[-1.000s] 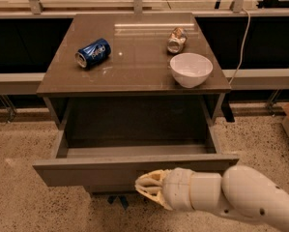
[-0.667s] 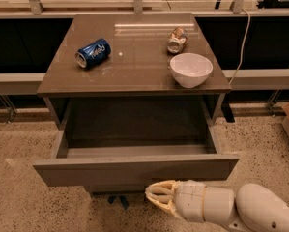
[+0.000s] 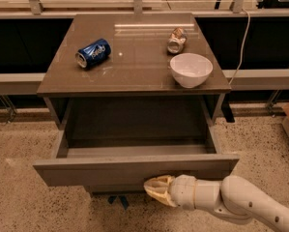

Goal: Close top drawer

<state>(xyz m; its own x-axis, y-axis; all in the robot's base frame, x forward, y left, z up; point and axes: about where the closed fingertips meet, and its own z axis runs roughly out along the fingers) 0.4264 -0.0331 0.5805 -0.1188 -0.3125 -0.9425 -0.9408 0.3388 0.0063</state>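
One drawer, the top drawer (image 3: 134,172), stands pulled far out from under the cabinet top (image 3: 139,79), its grey floor showing. The gripper (image 3: 156,190) sits low before it, at the lower edge of its front, a little right of the middle; it is shut. On the cabinet top lie a blue can (image 3: 93,53) on its side, a small crumpled thing (image 3: 176,40) and a white bowl (image 3: 191,69), with speckled floor (image 3: 18,207) all around

Cream-yellow jaws, low centre of view, on a smooth white, rounded, segmented arm (image 3: 245,206)
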